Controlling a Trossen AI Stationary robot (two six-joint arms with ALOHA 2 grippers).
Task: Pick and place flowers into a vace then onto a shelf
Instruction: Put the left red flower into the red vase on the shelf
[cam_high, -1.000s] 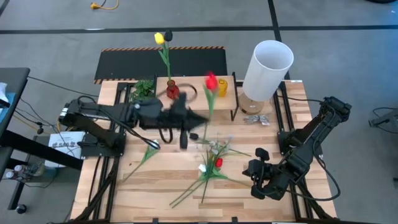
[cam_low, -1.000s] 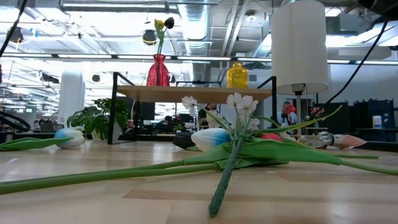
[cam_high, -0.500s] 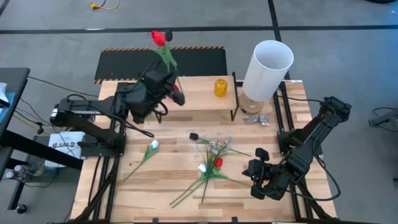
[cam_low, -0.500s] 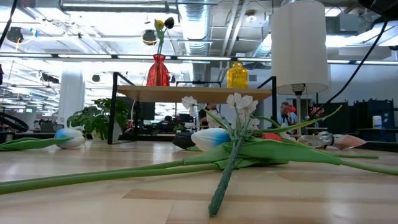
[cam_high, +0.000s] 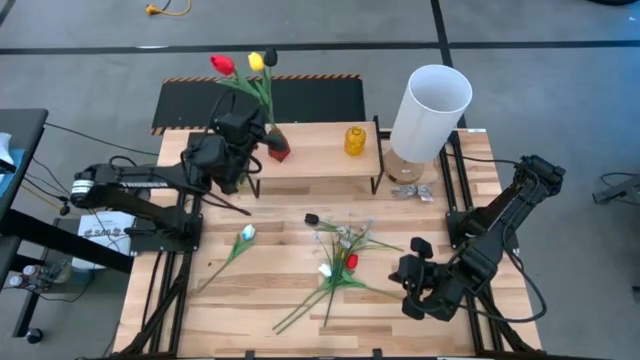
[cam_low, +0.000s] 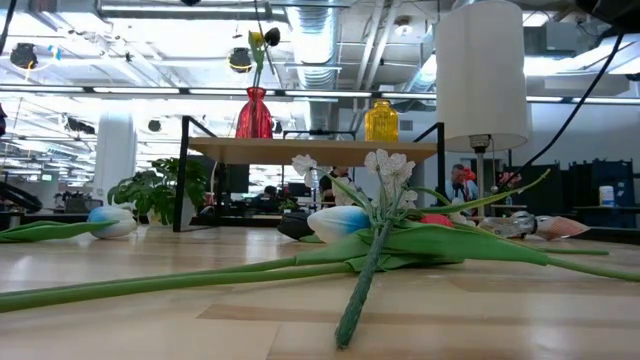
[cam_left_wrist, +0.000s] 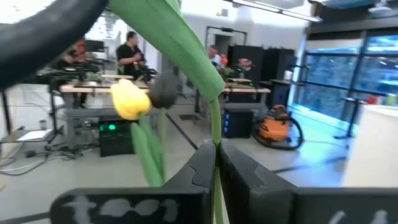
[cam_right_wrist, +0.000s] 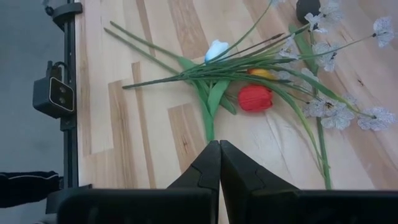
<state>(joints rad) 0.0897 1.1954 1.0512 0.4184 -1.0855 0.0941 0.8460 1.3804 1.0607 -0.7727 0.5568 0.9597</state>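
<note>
Red vase (cam_high: 277, 148) w/ tulips on shelf (cam_high: 320, 160); loose flowers (cam_high: 340, 262) on table.

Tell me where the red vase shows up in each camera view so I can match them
High view: red vase at the shelf's left end, by the left gripper, partly hidden.
Low view: red vase on the shelf, upper left of centre.
Left wrist view: not in it.
Right wrist view: not in it.
Shared landmark: the yellow vase on the same shelf.
</note>
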